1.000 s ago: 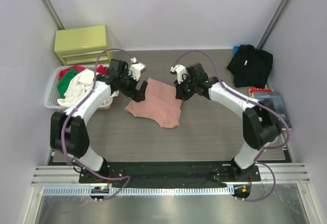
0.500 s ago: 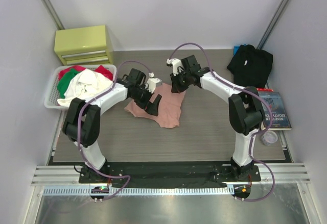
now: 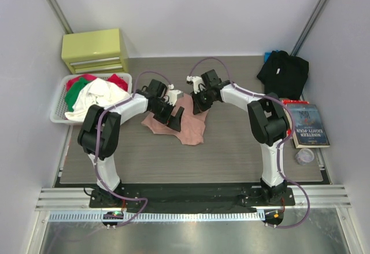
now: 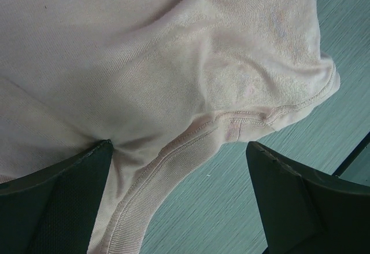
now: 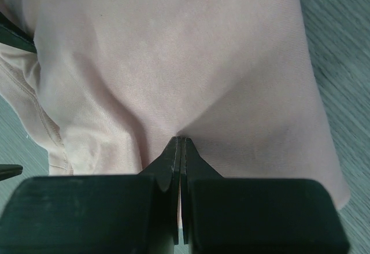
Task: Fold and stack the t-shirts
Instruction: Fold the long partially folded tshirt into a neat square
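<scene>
The salmon-pink t-shirt [image 3: 186, 128] lies bunched on the table's middle. My right gripper [image 3: 197, 106] is at its far edge and is shut on a pinch of the pink cloth [image 5: 173, 74], which puckers toward the closed fingertips [image 5: 180, 141]. My left gripper [image 3: 169, 118] stands open low over the shirt's left part. Its fingers [image 4: 58, 202] straddle a ribbed hem [image 4: 191, 141] with bare table beneath, and nothing is held. The black t-shirt [image 3: 283, 72] lies crumpled at the back right corner, away from both grippers.
A white basket [image 3: 57, 114] with white, red and green clothes stands at the left. A yellow-green drawer box [image 3: 95, 48] sits behind it. A book [image 3: 309, 125] and a small round clear object [image 3: 304, 156] lie along the right edge.
My left gripper has swung in from the left over the pink shirt, staying open. The right gripper has shifted slightly left, still pinching the cloth, and the shirt is more bunched.
</scene>
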`<act>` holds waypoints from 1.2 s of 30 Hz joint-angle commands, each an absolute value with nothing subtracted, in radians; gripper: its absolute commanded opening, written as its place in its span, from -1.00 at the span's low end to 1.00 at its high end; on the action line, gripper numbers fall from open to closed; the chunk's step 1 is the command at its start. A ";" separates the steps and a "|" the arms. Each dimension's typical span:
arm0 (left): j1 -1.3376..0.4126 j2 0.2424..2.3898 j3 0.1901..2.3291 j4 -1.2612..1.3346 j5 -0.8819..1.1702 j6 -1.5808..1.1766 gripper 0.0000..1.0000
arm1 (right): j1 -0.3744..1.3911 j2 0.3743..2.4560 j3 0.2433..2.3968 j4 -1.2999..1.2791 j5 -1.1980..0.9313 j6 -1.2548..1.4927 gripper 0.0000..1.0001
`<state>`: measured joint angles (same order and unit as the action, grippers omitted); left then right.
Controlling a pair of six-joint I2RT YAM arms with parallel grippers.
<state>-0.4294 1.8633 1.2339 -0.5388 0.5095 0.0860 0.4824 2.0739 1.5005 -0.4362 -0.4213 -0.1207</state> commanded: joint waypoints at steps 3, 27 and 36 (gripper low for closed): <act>-0.426 1.847 1.183 -0.482 0.500 0.055 1.00 | 0.473 2.126 1.531 -0.419 -0.362 -0.121 -0.98; -0.423 1.718 1.060 -0.457 0.463 0.032 1.00 | 0.302 2.287 1.732 -0.423 -0.224 -0.112 -0.98; -0.423 1.698 1.054 -0.456 0.459 0.037 0.99 | 0.296 2.246 1.715 -0.425 -0.229 -0.112 -0.98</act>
